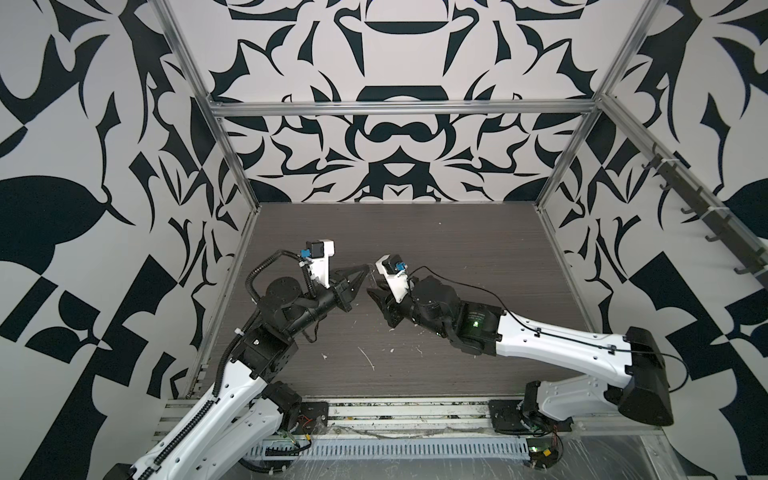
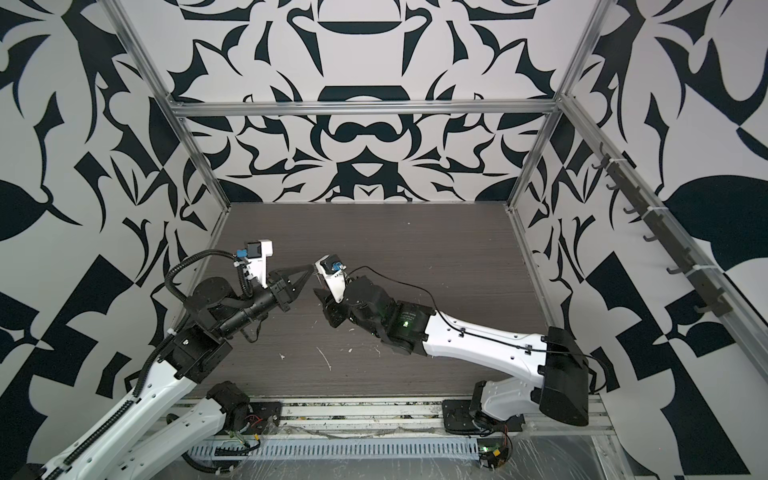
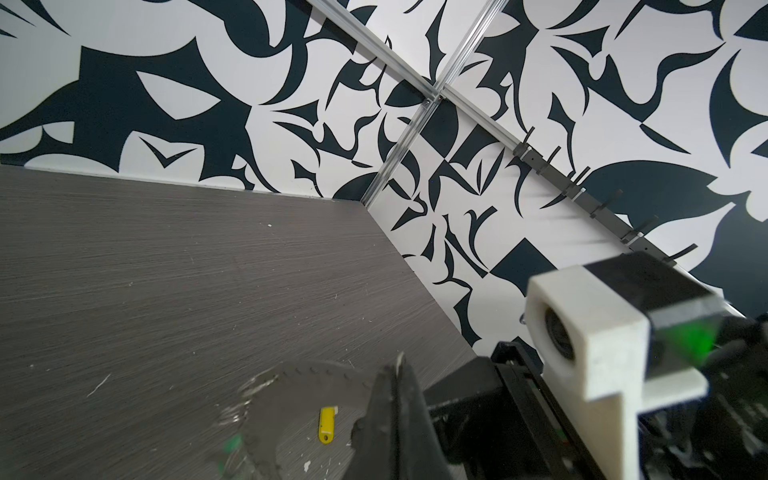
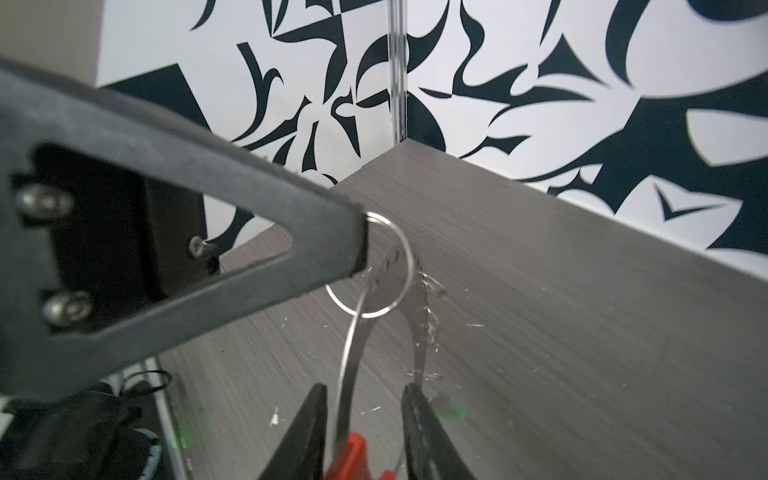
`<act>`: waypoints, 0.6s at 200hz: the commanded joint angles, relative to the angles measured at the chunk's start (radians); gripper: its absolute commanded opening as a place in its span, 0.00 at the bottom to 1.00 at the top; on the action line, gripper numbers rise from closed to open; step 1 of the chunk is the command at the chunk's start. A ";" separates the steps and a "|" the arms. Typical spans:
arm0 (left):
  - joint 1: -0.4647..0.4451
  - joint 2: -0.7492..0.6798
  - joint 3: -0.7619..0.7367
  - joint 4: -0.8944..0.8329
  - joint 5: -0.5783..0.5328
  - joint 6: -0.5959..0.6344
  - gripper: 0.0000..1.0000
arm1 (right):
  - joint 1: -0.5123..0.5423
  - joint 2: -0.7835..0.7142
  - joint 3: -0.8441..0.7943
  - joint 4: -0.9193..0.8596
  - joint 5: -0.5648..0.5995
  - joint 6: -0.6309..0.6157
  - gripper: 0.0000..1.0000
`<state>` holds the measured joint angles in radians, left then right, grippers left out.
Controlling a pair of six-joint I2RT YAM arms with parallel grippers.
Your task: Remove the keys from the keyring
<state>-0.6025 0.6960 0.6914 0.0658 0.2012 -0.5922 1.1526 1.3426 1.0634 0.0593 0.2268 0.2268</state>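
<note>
Working over the dark table, both arms meet mid-air near its middle, tips nearly touching. Left gripper is pinched fully shut on a small silver ring, holding it up off the surface. Right gripper sits just under and facing it, jaws part open, straddling the keyring wire and its red sleeve. The sleeve sits close to one finger with a clear gap to the other, so I read no clamp yet.

The keyring hangs through the small ring, running down from the left tips into the right jaws; its far arc is motion-blurred. Yellow key lies flat on the table below the right gripper, apart from the hoop as far as I can see — looks off already. Green key is only a green smear just past the right fingers; I cannot tell if it's on a ring or loose. White flecks lie on the table back toward the arm bases, ignore.

Handling, my call: the hoop is light, thin, springy wire with slick bare metal — it will swing and twist if pinched on the wire. The red sleeve is the grippy spot, take it there with the right. Keys are tiny and light; grab by the plastic head.
</note>
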 commanded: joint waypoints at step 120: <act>-0.002 -0.034 0.083 -0.132 0.162 0.061 0.62 | -0.260 -0.117 0.036 -0.119 -0.593 -0.014 0.00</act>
<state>-0.6025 0.6937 0.7258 0.0067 0.2871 -0.5831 0.9684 1.2816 1.0630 -0.0219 -0.1257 0.2001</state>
